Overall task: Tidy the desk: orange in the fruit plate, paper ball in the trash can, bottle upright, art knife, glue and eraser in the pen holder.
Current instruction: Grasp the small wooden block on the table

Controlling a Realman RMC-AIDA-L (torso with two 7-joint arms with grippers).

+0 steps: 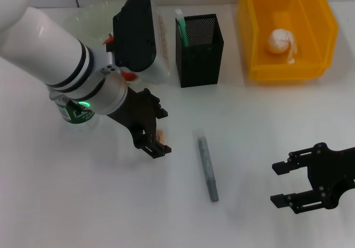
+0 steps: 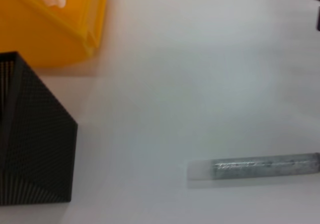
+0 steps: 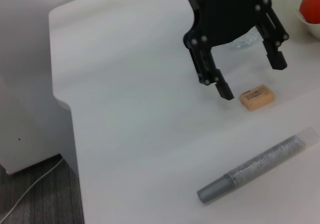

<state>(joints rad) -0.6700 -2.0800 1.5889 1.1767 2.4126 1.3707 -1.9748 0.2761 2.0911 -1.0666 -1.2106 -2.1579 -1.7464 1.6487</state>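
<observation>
My left gripper (image 1: 152, 144) hangs open just over the tan eraser (image 3: 257, 96), whose edge peeks out beside one finger (image 1: 161, 132). The grey glue (image 1: 206, 167) lies flat mid-desk, apart from both grippers. The black mesh pen holder (image 1: 199, 51) holds the mint-green art knife (image 1: 180, 27). In the yellow trash can (image 1: 288, 34) lies the paper ball (image 1: 280, 41). The bottle (image 1: 75, 115) stands upright behind my left wrist. Red slivers of the orange (image 1: 130, 76) show behind the arm by the pale-green fruit plate (image 1: 83, 15). At the front right, my right gripper (image 1: 294, 184) is open and holds nothing.
The white shape between the fruit plate and the pen holder is part of my left arm's wrist camera. The white desk (image 1: 249, 126) ends at an edge with grey floor (image 3: 30, 199) below, seen in the right wrist view.
</observation>
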